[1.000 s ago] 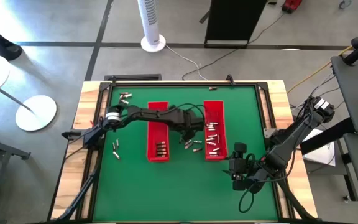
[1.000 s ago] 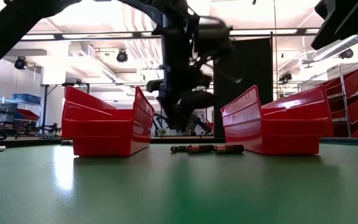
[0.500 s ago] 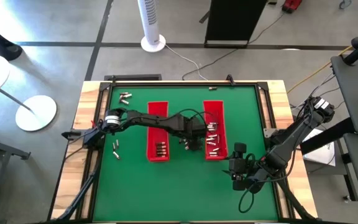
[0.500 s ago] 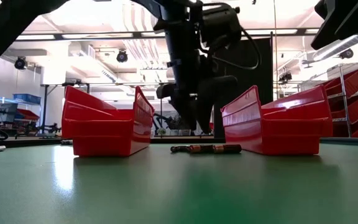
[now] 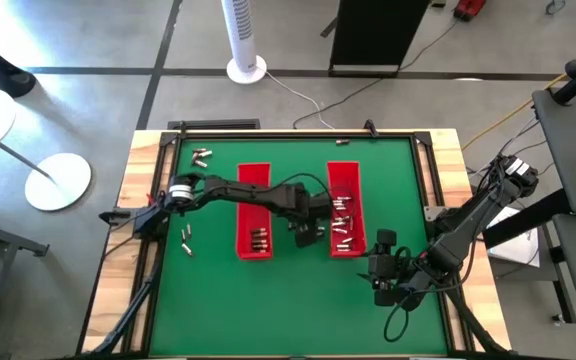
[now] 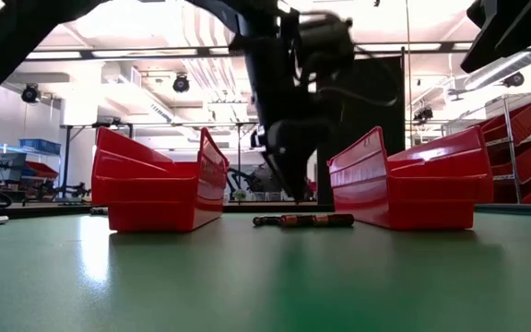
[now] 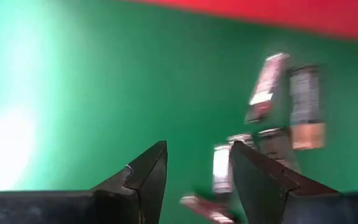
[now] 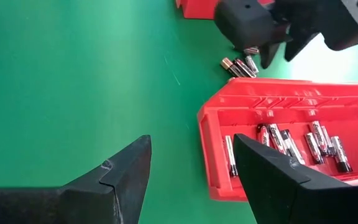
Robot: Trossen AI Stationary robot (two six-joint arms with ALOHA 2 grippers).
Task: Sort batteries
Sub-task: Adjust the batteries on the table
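Several loose batteries (image 5: 314, 233) lie on the green mat between the two red trays, and the low view shows them as a short row (image 6: 307, 220). My left gripper (image 5: 306, 226) hangs just above them, open, its fingers (image 6: 293, 184) pointing steeply down and clear of the mat. In the left wrist view the gripper (image 7: 197, 168) has nothing between its fingers, and the batteries (image 7: 266, 87) lie beyond and beside one finger. My right gripper (image 5: 383, 282) waits open near the table's front right corner.
The left tray (image 5: 254, 190) holds a few batteries (image 5: 258, 240) at its near end. The right tray (image 5: 345, 180) holds several (image 8: 291, 143). More batteries lie on the mat at far left (image 5: 201, 155) and at left (image 5: 185, 238). Bare mat stretches along the near edge.
My left gripper has shifted a little toward the right tray and the near edge, over the loose batteries. It has rolled about its own axis and tipped to point more steeply down. Its fingers have stayed open.
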